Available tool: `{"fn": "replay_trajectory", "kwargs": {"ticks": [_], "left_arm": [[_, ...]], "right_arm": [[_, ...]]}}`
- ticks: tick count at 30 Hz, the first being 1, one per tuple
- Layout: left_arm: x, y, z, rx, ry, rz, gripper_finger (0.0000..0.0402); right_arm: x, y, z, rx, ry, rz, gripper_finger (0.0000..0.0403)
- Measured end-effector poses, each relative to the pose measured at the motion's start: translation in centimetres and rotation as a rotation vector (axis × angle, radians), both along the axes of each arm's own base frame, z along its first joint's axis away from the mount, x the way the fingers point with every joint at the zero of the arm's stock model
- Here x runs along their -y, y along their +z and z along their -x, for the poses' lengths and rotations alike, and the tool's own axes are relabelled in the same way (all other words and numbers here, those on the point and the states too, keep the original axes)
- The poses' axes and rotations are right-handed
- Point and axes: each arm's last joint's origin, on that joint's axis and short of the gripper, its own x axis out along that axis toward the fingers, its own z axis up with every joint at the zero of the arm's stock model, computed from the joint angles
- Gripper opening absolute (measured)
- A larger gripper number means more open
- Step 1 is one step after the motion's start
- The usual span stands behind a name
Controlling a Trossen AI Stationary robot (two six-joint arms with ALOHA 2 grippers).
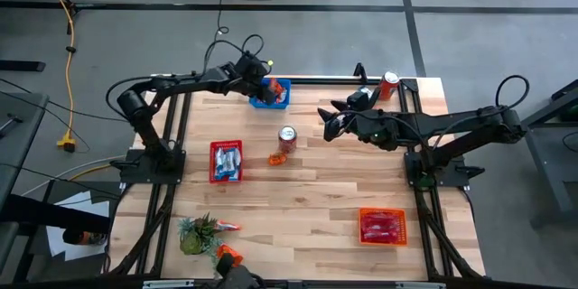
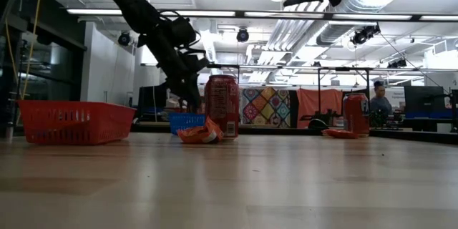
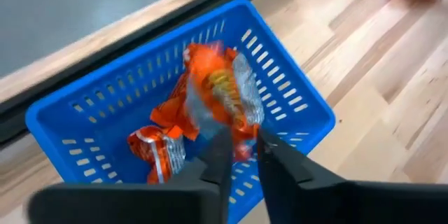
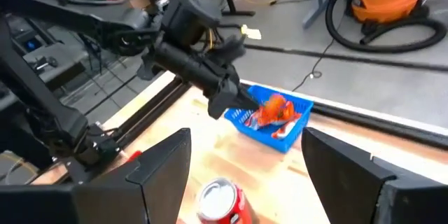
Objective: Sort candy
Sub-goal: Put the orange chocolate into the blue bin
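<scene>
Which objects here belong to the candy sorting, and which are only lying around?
Job: orange candy over the blue basket; left gripper; red basket; orange basket; loose candy.
Lying about: cans, plant.

The orange candy packet [image 3: 220,101] just ahead of the left end effector [image 3: 241,155] is blurred; contact with its fingertips [image 3: 218,147] is unclear.

Orange candy [image 3: 213,98], blue basket [image 3: 294,91], red can [image 1: 287,138]

No lettering can be read anywhere; print on the candy wrappers [image 3: 217,98] and the drink can [image 2: 221,104] is too blurred.
</scene>
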Motion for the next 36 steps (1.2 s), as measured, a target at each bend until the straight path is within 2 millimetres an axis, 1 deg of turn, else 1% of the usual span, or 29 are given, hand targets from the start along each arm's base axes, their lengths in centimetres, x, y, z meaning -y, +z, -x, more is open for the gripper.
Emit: {"fn": "replay_trajectory", "kwargs": {"ticks": [6,10,13,15,17,21,23,25,29,32,34,36], "left_arm": [[0.3,1.4,0.3,0.035,0.013,-0.024,0.0130],[0.8,3.5,0.9,0.115,0.055,-0.015,0.0185],[1.6,5.7,1.4,0.207,-0.014,0.011,0.0215],[2.7,7.1,1.8,0.258,-0.073,0.039,0.0227],[4.3,8.3,2.1,0.284,-0.131,0.043,0.0232],[8.7,9.4,2.5,0.311,-0.241,-0.005,0.0231],[11.4,9.1,2.6,0.306,-0.302,-0.023,0.0230],[14.2,8.3,2.6,0.277,-0.352,-0.043,0.0230],[19.0,5.3,2.6,0.175,-0.443,-0.082,0.0230],[21.4,3.0,2.2,0.099,-0.499,-0.123,0.0230],[22.1,1.7,1.6,0.042,-0.523,-0.141,0.0230],[22.3,0.6,0.7,0.016,-0.545,-0.155,0.0230]], "right_arm": [[0.0,-0.3,0.1,0.002,0.000,-0.051,0.0266],[-0.1,-0.3,0.1,0.002,0.019,-0.063,0.0266],[-0.2,-0.3,0.0,0.007,0.046,-0.077,0.0266],[-0.2,-0.3,0.0,0.005,0.058,-0.082,0.0266],[-0.2,-0.3,0.0,0.004,0.066,-0.085,0.0266],[-0.2,-0.3,-0.1,0.002,0.077,-0.089,0.0266],[-0.2,-0.4,0.0,-0.001,0.077,-0.089,0.0266],[-0.2,-0.4,0.0,-0.010,0.077,-0.089,0.0266],[-0.2,-0.6,0.0,-0.025,0.080,-0.090,0.0266],[-0.3,-0.6,0.1,-0.028,0.086,-0.093,0.0266],[-0.3,-0.6,0.1,-0.029,0.085,-0.092,0.0266],[-0.3,-0.6,0.1,-0.038,0.089,-0.084,0.0266]]}}
